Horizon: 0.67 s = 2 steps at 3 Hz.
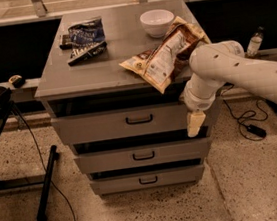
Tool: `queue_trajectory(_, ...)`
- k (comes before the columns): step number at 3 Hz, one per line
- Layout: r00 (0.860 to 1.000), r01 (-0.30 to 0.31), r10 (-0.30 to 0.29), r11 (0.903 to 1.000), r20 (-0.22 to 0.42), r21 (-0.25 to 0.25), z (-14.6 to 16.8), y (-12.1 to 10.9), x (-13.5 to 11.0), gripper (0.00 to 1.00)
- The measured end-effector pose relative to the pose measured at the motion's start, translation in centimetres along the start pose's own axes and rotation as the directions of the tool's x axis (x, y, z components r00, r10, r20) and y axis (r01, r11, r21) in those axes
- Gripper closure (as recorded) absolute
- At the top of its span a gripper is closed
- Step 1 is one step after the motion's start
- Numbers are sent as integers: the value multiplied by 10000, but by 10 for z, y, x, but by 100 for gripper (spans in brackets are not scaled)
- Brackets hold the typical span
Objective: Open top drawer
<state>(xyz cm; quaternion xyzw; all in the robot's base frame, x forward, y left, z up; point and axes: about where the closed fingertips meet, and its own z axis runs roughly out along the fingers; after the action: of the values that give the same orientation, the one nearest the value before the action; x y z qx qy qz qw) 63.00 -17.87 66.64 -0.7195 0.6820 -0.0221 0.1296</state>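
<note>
Looking down on a gray metal cabinet (57, 105) with 3 drawers stacked under a flat tabletop (68, 73). Shows the top drawer (92, 127), widest and tallest of the 3, directly under the tabletop, with a small black loop handle (139, 119) at the centre of its flat front and a dark gap along its upper edge. Sets a middle drawer (109, 160) and a bottom drawer (115, 184) beneath it, each narrower and shorter, each with a like handle.

Brings a white robot arm (247, 71) in from the right, bent downward at the cabinet's front right corner. Hangs the pale gripper (196, 124) in front of the right end of the top drawer, well apart from the handle, tip pointing down toward the gap above the middle drawer. Holds the gripper parted.

Carries on the tabletop a white bowl (157, 22) at the back right, a tan snack bag (164, 54) overhanging the front edge just beside the arm, and a blue snack bag (86, 32) at the back left. Includes a small bottle (254, 43) to the far right.
</note>
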Motion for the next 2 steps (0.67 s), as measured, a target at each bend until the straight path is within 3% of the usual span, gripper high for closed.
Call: queue_trajectory(2,9989,457,-456,9989,49,-52,-16,30,-7,18)
